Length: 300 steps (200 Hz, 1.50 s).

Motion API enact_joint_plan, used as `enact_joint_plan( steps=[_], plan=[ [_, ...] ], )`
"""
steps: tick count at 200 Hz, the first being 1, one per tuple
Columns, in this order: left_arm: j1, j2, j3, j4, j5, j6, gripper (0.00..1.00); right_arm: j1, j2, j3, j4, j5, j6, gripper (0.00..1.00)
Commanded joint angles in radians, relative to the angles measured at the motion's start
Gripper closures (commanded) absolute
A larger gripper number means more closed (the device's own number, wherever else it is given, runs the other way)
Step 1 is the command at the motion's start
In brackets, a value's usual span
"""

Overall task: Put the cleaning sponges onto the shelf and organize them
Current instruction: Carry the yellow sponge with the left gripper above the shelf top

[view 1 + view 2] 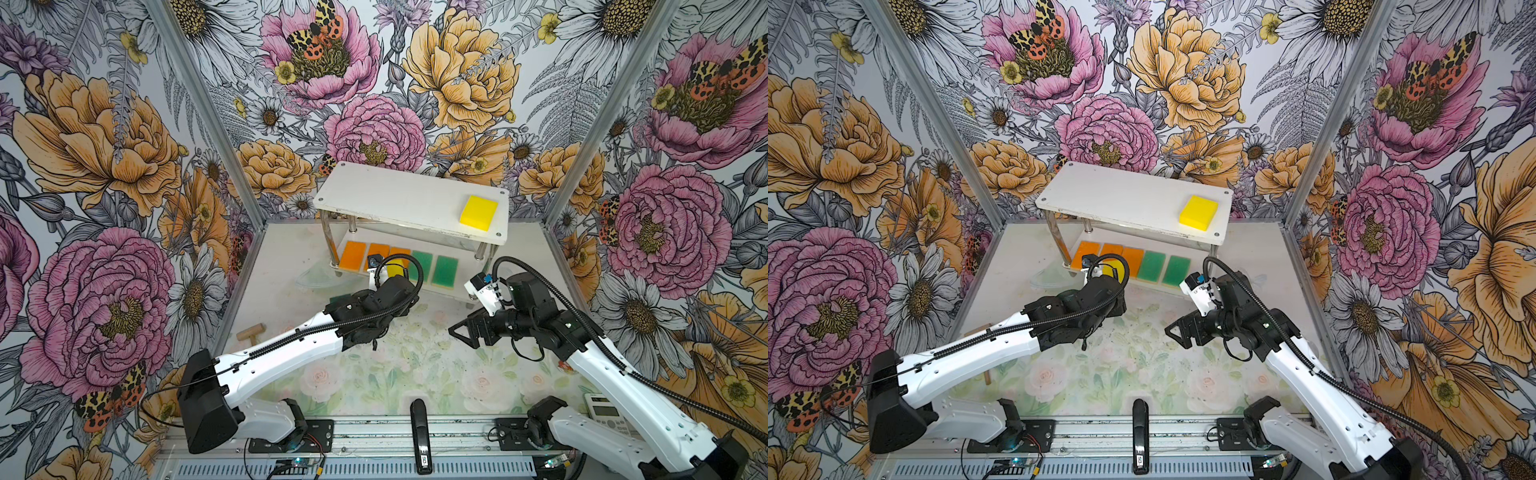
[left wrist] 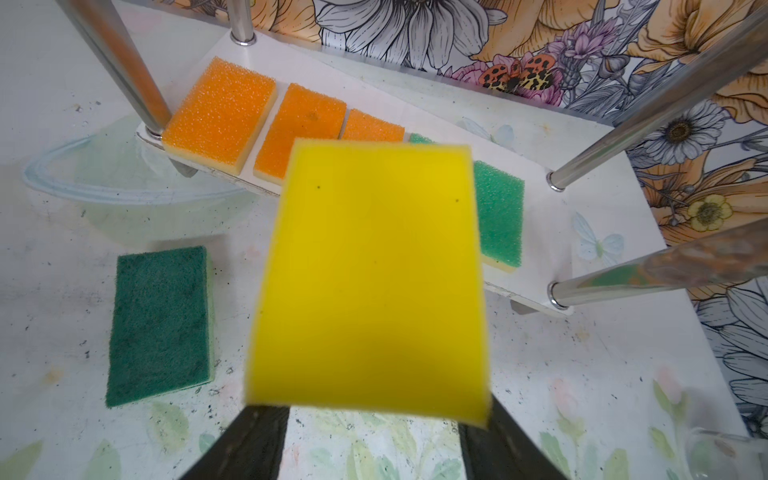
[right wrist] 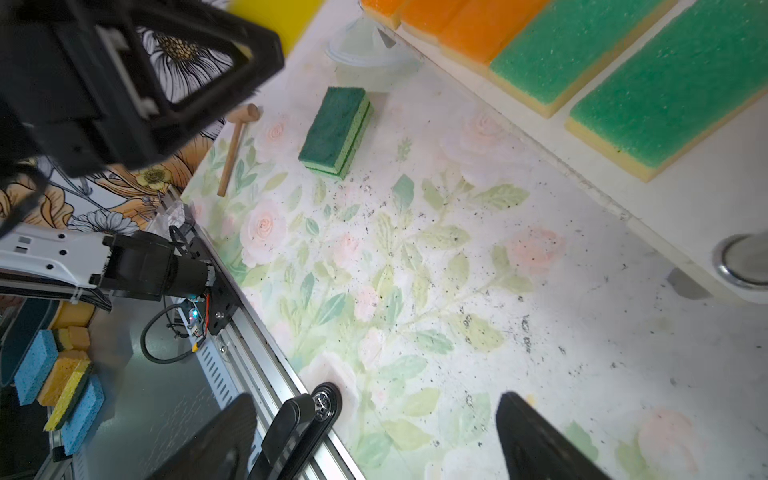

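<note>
Gently lift the yellow sponge (image 2: 370,274), pinched by the left gripper (image 2: 370,415) with jaws part-closed just before the lower tier, onto the top board of the shelf (image 1: 395,195), flat beside its twin (image 1: 478,212). Keep the right gripper (image 3: 374,399), wide open and empty, clear over the table (image 3: 415,291). Count three orange sponges (image 2: 220,114) and two light green sponges (image 2: 498,216) below, two yellow, and seemingly two dark green sponges (image 3: 334,133) stacked on the table.

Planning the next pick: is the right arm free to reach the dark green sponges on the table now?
Probably not yet. The dark green sponges lie bare on the table, but the left gripper, holding a yellow sponge, hangs close over them. The right gripper is open.
</note>
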Motion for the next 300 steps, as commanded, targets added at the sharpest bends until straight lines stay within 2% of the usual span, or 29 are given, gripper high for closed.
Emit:
enact_joint_plan(
  steps=[1, 59, 134, 181, 211, 238, 300],
  plan=[
    [-0.031, -0.005, 0.066, -0.062, 0.016, 0.071, 0.37, 0.039, 0.039, -0.007, 0.036, 0.068, 0.005, 0.09],
    [-0.060, 0.009, 0.264, -0.162, 0.052, 0.160, 0.38, 0.151, 0.133, -0.018, 0.076, 0.214, 0.006, 0.10],
    [-0.062, 0.024, 0.458, -0.190, 0.006, 0.283, 0.38, 0.203, 0.211, -0.061, 0.185, 0.260, 0.020, 0.11],
    [-0.070, 0.118, 0.635, -0.199, -0.023, 0.395, 0.38, 0.206, 0.221, -0.084, 0.211, 0.258, 0.030, 0.11],
    [-0.057, 0.219, 0.797, -0.232, -0.019, 0.456, 0.38, 0.209, 0.218, -0.090, 0.219, 0.265, 0.035, 0.11],
    [-0.022, 0.310, 0.912, -0.243, 0.023, 0.475, 0.38, 0.211, 0.216, -0.094, 0.222, 0.270, 0.041, 0.11],
    [0.085, 0.466, 1.059, -0.250, 0.098, 0.520, 0.38, 0.215, 0.210, -0.097, 0.223, 0.257, 0.047, 0.11]
  ],
)
